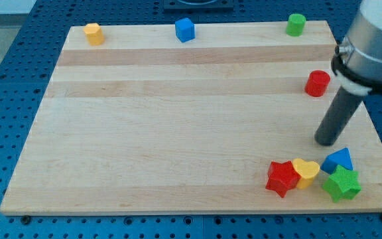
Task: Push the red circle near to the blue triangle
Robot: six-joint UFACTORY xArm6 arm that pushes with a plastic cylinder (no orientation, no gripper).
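The red circle [317,83] stands near the board's right edge, in the upper half of the view. The blue triangle [339,160] sits at the view's bottom right, touching the green star [341,184]. My tip [325,141] rests on the board between them, below the red circle and just above and left of the blue triangle, apart from both.
A red star [282,178] and a yellow heart [306,171] sit left of the blue triangle. A yellow block [94,33], a blue cube [185,30] and a green cylinder [296,24] line the top edge. The wooden board [178,133] ends close to the right.
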